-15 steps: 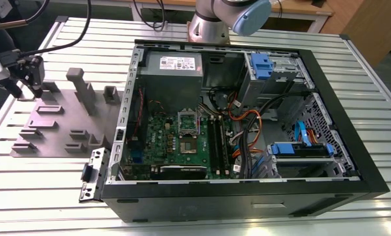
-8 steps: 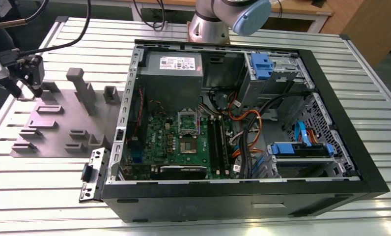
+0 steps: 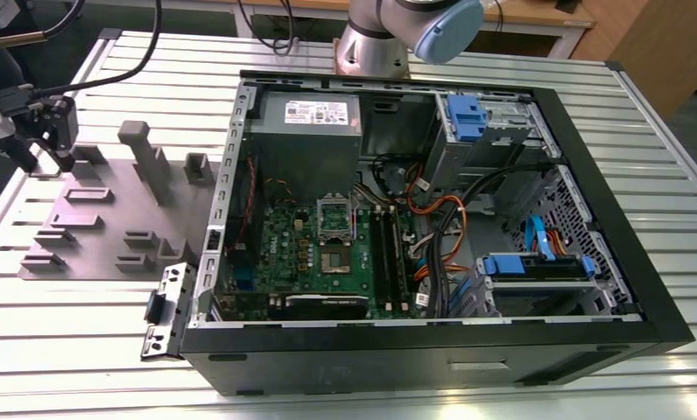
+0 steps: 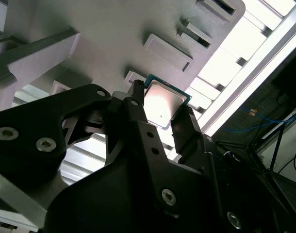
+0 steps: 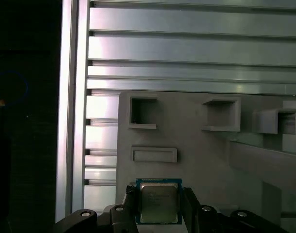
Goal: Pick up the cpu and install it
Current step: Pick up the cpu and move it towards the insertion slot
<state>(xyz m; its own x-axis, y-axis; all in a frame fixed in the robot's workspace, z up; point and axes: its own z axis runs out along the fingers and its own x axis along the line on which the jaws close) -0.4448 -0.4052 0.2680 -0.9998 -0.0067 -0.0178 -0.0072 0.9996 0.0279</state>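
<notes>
Second wrist view: gripper [image 4: 160,99] is closed on the cpu [image 4: 165,104]; fingers [image 4: 138,116] clamp two opposite edges, chip between the tips, lid facing the camera; first wrist view agrees, cpu [image 5: 158,203] centred in the grip.

Grey tray [image 5: 196,160] with its pockets lies directly under the gripper; we cannot tell whether the chip is clear of it.

Exterior view: gripper [image 3: 47,131] hangs over a corner of the tray [image 3: 103,210] on the slatted bench [image 3: 80,332]; open computer case [image 3: 442,219] is well apart from the gripper, toward the exterior view's right.

We read the step as the pick. To do it well, in our judgement: contact on the edges only; light clamp force, since the rim looks thin; chip level so it neither binds in a pocket nor pivots between the tips; straight, slow lift; underside is hidden, so we'd treat it as delicate.

cpu: small flat square; silver-grey metal lid with glare and faint print; thin blue-green rim all round; sits square to the tips.
</notes>
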